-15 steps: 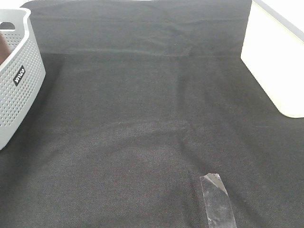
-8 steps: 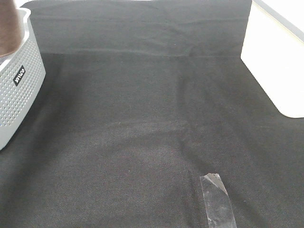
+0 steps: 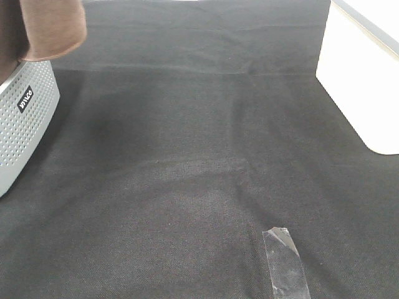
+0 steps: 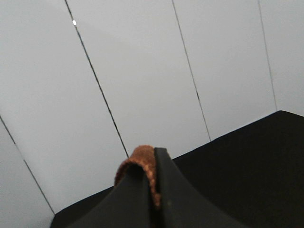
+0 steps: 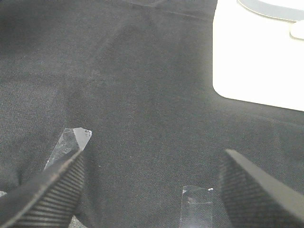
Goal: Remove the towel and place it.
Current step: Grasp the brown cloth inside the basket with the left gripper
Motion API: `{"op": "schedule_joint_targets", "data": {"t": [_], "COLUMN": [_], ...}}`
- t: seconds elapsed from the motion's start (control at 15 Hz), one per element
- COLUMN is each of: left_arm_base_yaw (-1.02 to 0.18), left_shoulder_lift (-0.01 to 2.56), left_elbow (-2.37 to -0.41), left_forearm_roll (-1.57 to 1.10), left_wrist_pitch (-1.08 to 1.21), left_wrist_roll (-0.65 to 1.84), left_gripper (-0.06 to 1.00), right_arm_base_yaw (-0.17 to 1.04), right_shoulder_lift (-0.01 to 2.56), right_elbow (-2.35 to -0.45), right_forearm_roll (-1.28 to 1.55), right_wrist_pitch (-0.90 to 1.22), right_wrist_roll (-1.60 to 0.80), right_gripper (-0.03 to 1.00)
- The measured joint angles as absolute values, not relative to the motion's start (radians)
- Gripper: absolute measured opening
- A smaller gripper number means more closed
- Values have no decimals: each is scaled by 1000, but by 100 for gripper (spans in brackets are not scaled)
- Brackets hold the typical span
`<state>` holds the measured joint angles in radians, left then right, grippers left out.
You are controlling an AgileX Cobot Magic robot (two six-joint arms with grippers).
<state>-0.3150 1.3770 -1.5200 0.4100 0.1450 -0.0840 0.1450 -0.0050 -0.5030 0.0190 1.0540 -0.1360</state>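
Brown towel (image 3: 53,28) raised out of basket (image 3: 28,112).
At far left the towel hung above the basket rim, having sat low inside it a second before; left gripper (image 4: 153,164) was clamped on its stitched edge. Removal judged nearly complete, placing outstanding. Black cloth (image 3: 199,174) offered open room. Right gripper (image 5: 153,156) stood wide, holding nothing.

High overview; close wrist views; shared tablecloth (image 3: 187,156)
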Motion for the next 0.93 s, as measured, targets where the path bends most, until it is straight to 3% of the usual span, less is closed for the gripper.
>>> {"op": "schedule_joint_targets", "data": {"t": [0.4,0.67,0.93], "left_arm_base_yaw": [-460,-535,-570], "left_shoulder_lift": [1437,1457,1457], "left_elbow": [-1521,-1521,-1521], "left_forearm_roll": [410,410,410], "left_wrist_pitch": [152,171,263], "left_wrist_roll": [-63,-6,41], "left_gripper": [0,0,0], "right_arm_base_yaw": [145,145,145], "right_shoulder_lift": [-5,81,392], "right_elbow": [-515,-508,-483], "right_forearm_roll": [82,395,728], "right_wrist_pitch": [993,678,477], "right_wrist_roll": [-177,-432,-725], "right_gripper": [72,72,72]}}
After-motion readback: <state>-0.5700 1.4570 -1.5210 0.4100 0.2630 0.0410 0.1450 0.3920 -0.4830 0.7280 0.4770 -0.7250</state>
